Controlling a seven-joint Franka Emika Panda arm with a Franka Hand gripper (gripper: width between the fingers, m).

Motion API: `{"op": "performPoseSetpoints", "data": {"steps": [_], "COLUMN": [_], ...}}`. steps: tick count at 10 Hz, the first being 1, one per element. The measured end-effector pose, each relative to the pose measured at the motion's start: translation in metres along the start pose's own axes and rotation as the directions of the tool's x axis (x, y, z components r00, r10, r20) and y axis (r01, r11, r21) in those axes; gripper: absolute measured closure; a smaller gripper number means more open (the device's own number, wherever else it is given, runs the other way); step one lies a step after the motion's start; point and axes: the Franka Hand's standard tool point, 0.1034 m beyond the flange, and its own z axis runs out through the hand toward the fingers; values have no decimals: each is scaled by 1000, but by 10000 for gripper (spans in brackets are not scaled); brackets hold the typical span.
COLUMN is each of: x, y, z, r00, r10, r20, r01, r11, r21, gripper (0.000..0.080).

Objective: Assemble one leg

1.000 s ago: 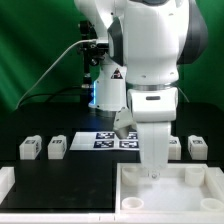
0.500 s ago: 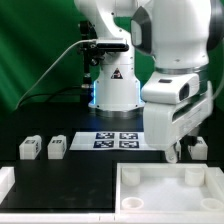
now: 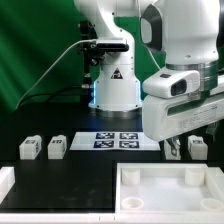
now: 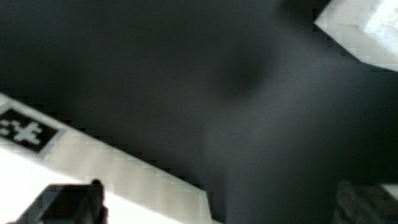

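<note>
Two legs (image 3: 29, 148) (image 3: 57, 147) stand on the black table at the exterior view's left. Another leg (image 3: 198, 147) stands at the right, and one more beside it is mostly hidden behind my fingers. My gripper (image 3: 176, 150) hangs just above the table next to these right legs. In the wrist view my gripper (image 4: 217, 212) is open, with its dark fingertips (image 4: 68, 205) far apart and mostly dark table between them. It holds nothing.
The large white tray-like panel (image 3: 128, 181) with corner sockets lies at the front. The marker board (image 3: 112, 140) lies in the middle and the panel's edge with a marker shows in the wrist view (image 4: 89, 160). A blurred white piece (image 4: 365, 25) at the wrist view's edge cannot be identified.
My arm has lifted off the tray-like panel and swung toward the exterior view's right and back, ending over the right-hand legs. The legs and panel have not moved.
</note>
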Motion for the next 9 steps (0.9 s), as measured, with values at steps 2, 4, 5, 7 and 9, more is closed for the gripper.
{"op": "performPoseSetpoints", "data": {"steps": [2,4,5,7,9], "x": [-13,-15,-15,-27,-33], "y": [-30,-33,-34,-35,-42], "z": [2,3,3,4,7], "r00": [959,963,963,944,877], "r10": [284,268,267,265,265], "r20": [15,42,40,195,400], "r01": [-284,-268,-267,-268,-279], "r11": [959,963,964,963,960], "r21": [6,2,2,-14,-24], "gripper": [150,150,150,150,150]}}
